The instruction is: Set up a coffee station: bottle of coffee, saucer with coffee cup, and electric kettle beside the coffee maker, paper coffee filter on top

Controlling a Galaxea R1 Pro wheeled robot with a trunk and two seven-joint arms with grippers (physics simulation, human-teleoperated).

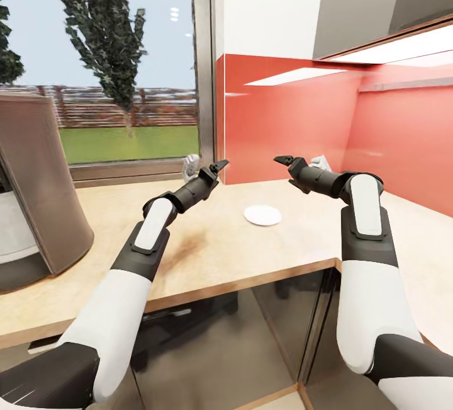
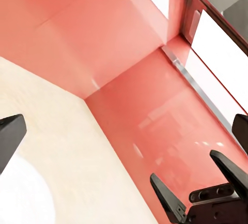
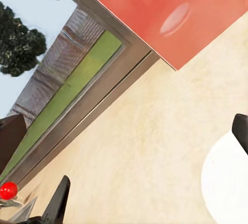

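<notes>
We see a pale matt wood-look countertop (image 1: 207, 252) with a brown smudge, a glossy red backsplash (image 1: 289, 120) catching reflections, a smooth white saucer (image 1: 262, 215), a brushed grey-brown coffee maker (image 1: 38, 196), matt black grippers.

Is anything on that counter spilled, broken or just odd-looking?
One thing: a brownish smudge on the light wooden countertop, under the left arm, like a stain or scorch mark; I can't tell which. The white saucer lies flat and looks whole, and the coffee maker stands upright. Nothing looks spilled.
</notes>
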